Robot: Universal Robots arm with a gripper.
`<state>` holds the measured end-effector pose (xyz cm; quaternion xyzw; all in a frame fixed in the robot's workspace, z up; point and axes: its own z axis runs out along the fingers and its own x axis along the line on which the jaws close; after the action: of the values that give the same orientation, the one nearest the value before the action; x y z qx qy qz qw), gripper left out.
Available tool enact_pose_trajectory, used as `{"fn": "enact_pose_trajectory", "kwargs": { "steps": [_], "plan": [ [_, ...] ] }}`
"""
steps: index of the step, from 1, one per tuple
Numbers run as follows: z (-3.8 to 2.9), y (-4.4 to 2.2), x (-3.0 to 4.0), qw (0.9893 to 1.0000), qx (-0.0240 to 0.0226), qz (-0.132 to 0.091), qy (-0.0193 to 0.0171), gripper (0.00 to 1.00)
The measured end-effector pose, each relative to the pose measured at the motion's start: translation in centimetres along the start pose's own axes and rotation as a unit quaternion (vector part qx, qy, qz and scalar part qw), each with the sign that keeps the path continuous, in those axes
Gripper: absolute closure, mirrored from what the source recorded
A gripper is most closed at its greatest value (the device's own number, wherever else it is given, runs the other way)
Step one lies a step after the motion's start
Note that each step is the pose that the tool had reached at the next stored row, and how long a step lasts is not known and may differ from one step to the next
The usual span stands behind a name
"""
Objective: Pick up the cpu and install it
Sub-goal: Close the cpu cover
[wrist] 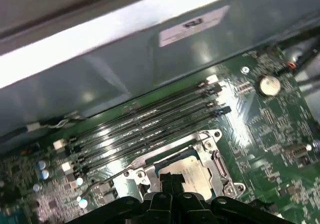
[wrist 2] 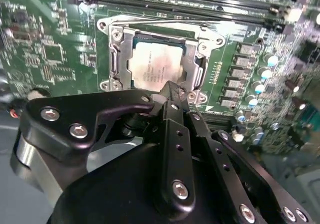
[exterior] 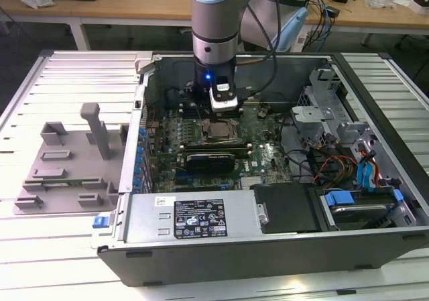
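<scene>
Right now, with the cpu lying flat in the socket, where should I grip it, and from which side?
Probably by two opposite edges of the cpu, coming straight down from above. It lies flat with its silvery top facing up, and the socket frame closes around all four sides, so a sideways approach looks blocked. The gripper hangs just above one edge of it.

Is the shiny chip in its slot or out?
In. The cpu lies flat inside the socket frame on the motherboard.

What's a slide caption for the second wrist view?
Black gripper, fingers together, poised over the silvery-white square cpu lying inside the metal socket frame on the green motherboard.
</scene>
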<state>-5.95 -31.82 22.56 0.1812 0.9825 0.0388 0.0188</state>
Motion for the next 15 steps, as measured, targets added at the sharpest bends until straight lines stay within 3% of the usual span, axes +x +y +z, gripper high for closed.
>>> {"fn": "enact_pose_trajectory", "kwargs": {
  "steps": [3, 5, 6, 7, 9, 10, 12, 13, 14, 15],
  "plan": [
    [0.07, 0.0, 0.0, 0.9994, 0.0003, -0.036, 0.0026, 0.89],
    [0.12, -0.01, 0.0, 0.9982, 0.0004, -0.061, 0.0045, 0.89],
    [0.15, -0.01, 0.0, 0.9973, 0.0005, -0.073, 0.0054, 0.89],
    [0.19, -0.01, 0.0, 0.9956, 0.0005, -0.094, 0.007, 0.89],
    [0.23, -0.02, 0.01, 0.9935, 0.0006, -0.114, 0.0085, 0.89],
    [0.26, -0.02, 0.01, 0.9916, 0.0007, -0.129, 0.0096, 0.89],
    [0.38, -0.03, 0.01, 0.9862, 0.0004, -0.165, 0.0125, 0.89],
    [0.48, -0.04, 0.01, 0.9824, -0.0002, -0.186, 0.0142, 0.89],
    [0.59, -0.06, 0.01, 0.9769, -0.0004, -0.213, 0.0163, 0.89],
    [0.62, -0.11, -0.01, 0.9755, -0.0003, -0.219, 0.0167, 0.89]
  ]
}}
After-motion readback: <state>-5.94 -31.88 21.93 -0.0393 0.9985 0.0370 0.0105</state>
